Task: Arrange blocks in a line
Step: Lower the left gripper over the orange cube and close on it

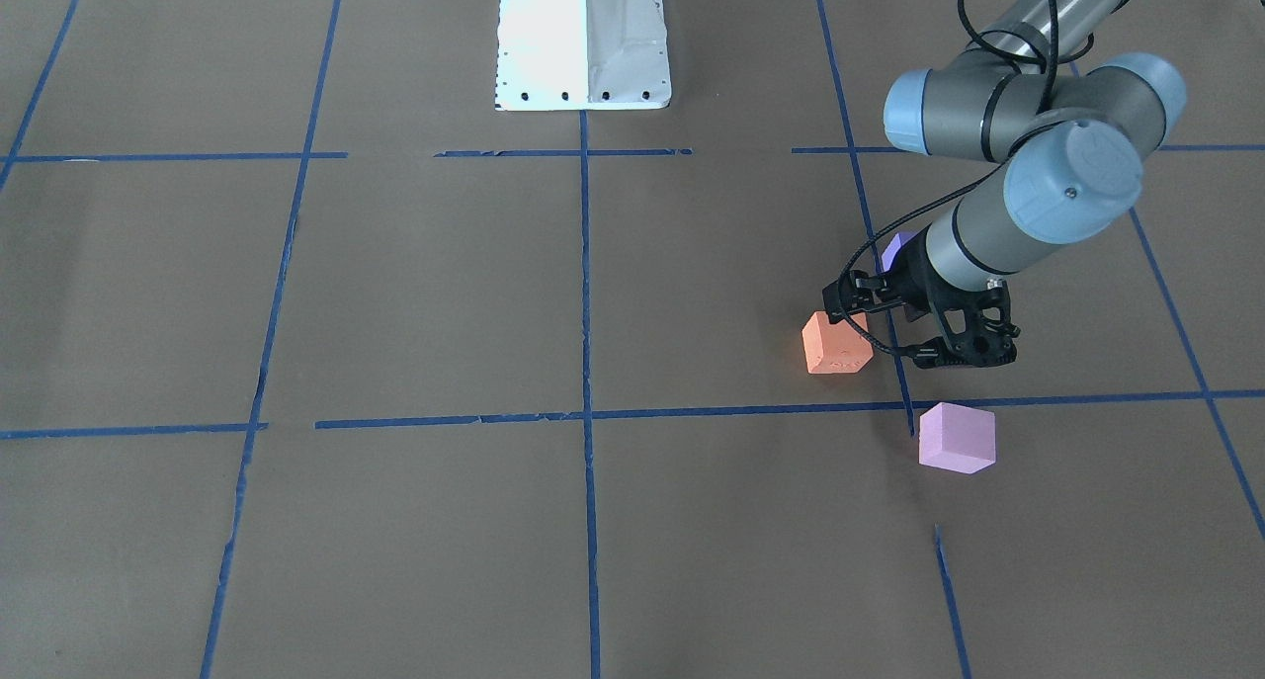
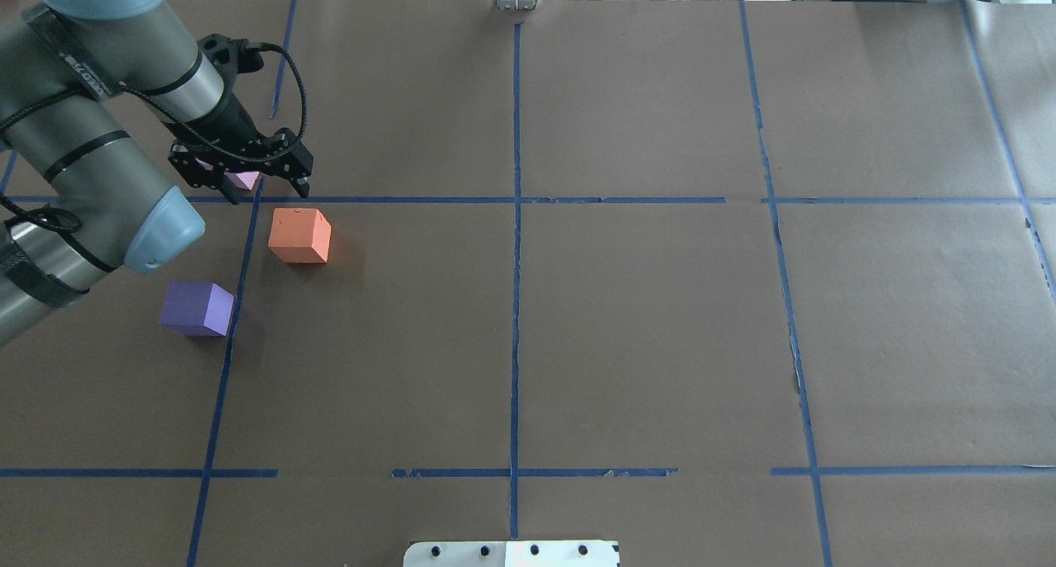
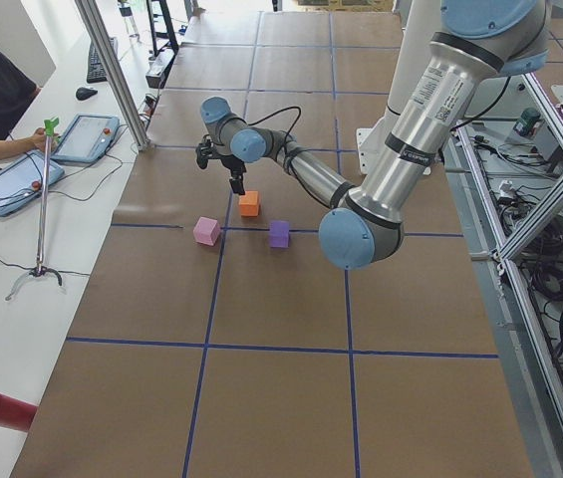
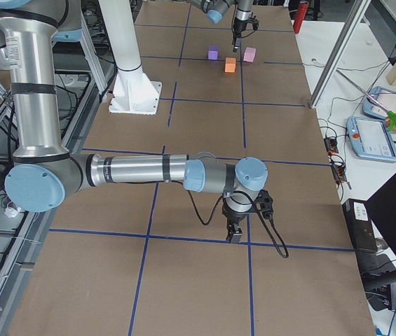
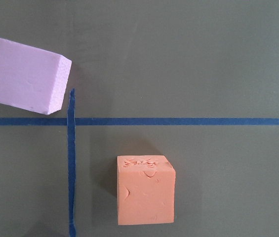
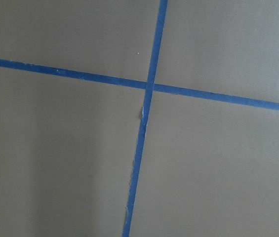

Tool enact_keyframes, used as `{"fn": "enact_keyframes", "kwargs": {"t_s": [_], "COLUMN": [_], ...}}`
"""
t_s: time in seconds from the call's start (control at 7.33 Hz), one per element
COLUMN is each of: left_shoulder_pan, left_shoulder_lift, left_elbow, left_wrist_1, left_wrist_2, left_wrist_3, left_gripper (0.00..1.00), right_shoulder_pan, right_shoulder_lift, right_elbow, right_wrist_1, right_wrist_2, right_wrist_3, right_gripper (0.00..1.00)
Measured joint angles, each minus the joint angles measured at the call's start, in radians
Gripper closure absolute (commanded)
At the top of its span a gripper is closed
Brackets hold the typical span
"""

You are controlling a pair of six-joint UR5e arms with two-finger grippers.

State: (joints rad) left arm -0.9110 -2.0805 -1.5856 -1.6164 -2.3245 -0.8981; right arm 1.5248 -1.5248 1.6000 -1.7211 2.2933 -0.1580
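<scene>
I am watching the left pincer point(image 2: 268, 191) hanging released, jaws spread wide and gripping nothing, above the far left part of the desk point(image 2: 660, 344). In the overhead view it is covering most of the pink block point(image 1: 956, 438). In the front view it is sitting raised beside the orange block point(image 1: 836, 343) and in front of the purple block, touching neither.

I am noting all three blocks resting on the desk's left side, each apart from the others. The purple block point(image 2: 196, 308) is lying nearest the robot and furthest left. The orange block is lying farther out and to its right, just on the near side of a blue tape line point(image 2: 619, 200). The pink block is lying farthest out, beyond that tape line and left of the orange block. The three are forming a zigzag, not a straight row.

The right pincer point(image 4: 234, 234) is showing mainly in the right side view, pointing down by a crossing of tape lines, well apart from the blocks. I am unable to tell whether it is released or clenched.
</scene>
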Motion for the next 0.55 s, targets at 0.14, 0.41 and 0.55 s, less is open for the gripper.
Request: {"fn": "enact_keyframes", "kwargs": {"t_s": [0.14, 0.41, 0.55], "left_shoulder_pan": [0.014, 0.04, 0.055], "left_shoulder_lift": [-0.001, -0.002, -0.002], "left_elbow": [0.031, 0.067, 0.078], "left_wrist_1": [-0.043, -0.093, -0.114], "left_wrist_2": [0.008, 0.051, 0.074], "left_wrist_3": [-0.035, -0.081, -0.098], "left_gripper": [0.0, 0.0, 0.0], "right_shoulder_pan": [0.0, 0.0, 0.0], "right_shoulder_lift": [0.0, 0.0, 0.0], "right_elbow": [0.0, 0.0, 0.0], "right_wrist_1": [0.0, 0.0, 0.0], "right_wrist_2": [0.0, 0.0, 0.0], "right_wrist_3": [0.0, -0.001, 0.0], "right_gripper": [0.0, 0.0, 0.0]}}
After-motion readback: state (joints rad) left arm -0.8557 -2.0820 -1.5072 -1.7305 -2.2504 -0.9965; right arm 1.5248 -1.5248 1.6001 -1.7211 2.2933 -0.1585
